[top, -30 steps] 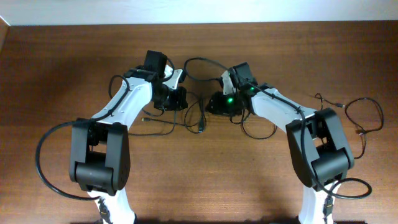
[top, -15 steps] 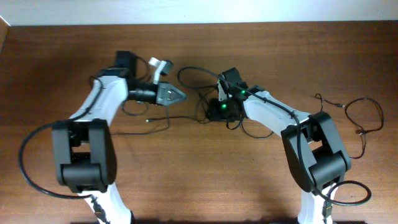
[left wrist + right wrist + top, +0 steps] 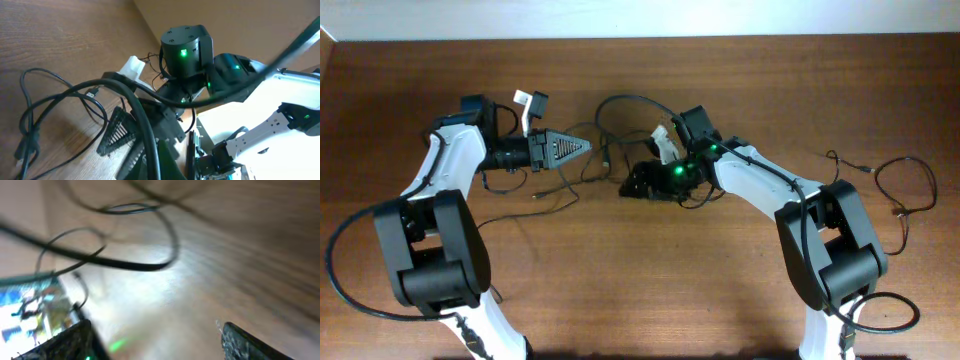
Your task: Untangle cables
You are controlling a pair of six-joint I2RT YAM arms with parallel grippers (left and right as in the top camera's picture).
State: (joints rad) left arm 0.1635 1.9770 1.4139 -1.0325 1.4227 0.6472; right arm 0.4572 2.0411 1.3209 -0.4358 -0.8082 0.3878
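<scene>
While the cables point(image 3: 625, 97) lie in loose loops on the brown worktop point(image 3: 650, 290), we start at the left. Our left gripper point(image 3: 584, 146) sits in the upper left of the frame, lies flat and points right. It is closed. In the left wrist view one cable seems to run out from between its fingers point(image 3: 117, 132), so we think it pinches that cable. Just right of its tip, in the upper middle, the loops cross each other. The bunch stretches mostly left to right, from one gripper toward the other. Our right gripper point(image 3: 632, 187) is just right of the bunch and nearer to it. Its jaws stand wide apart with nothing between them. We think it should grab next. At the far right, one more loop point(image 3: 905, 165) lies well apart.
</scene>
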